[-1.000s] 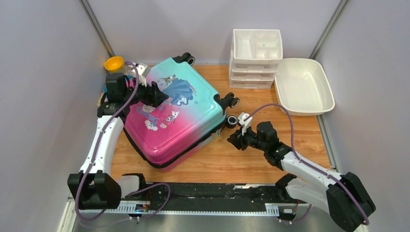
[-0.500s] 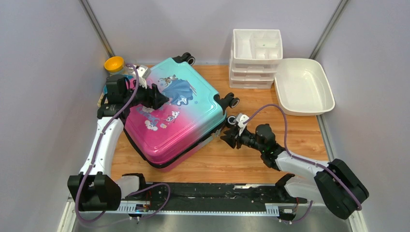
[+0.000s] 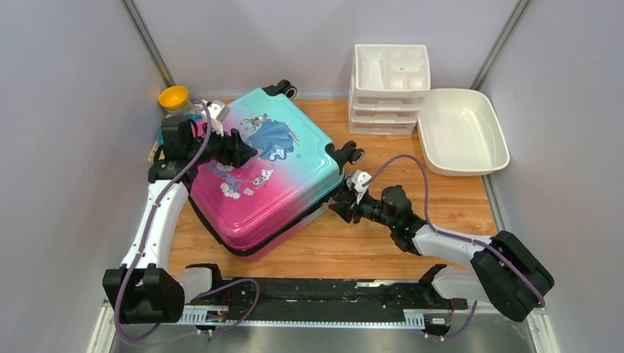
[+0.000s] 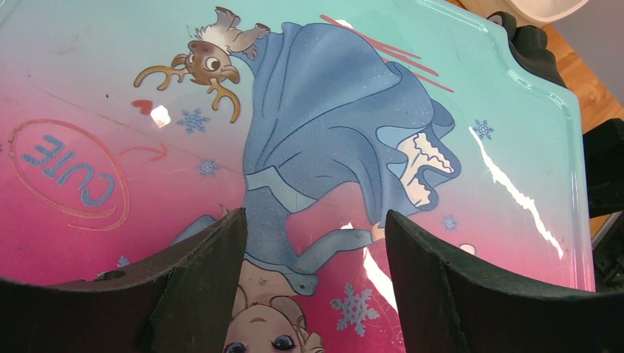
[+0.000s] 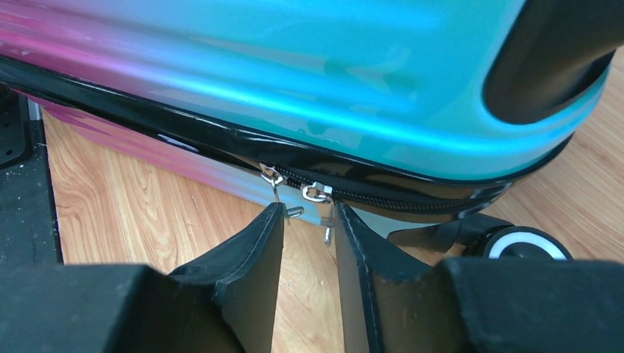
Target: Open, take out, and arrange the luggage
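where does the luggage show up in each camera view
Top external: the luggage lies left of centre on the wooden table, printed face up.
Left wrist: the luggage fills nearly the whole picture with its printed face.
Right wrist: the luggage spans the upper half, showing its teal side and black zip.
Shared landmark: the wooden table, at the right edge in left wrist and below the case in right wrist.

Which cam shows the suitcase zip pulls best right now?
Right wrist: both metal zip pulls sit sharp on the black zip, just ahead of the right claw. Top external shows only the luggage seam, pulls too small. Left wrist sees just the printed shell.
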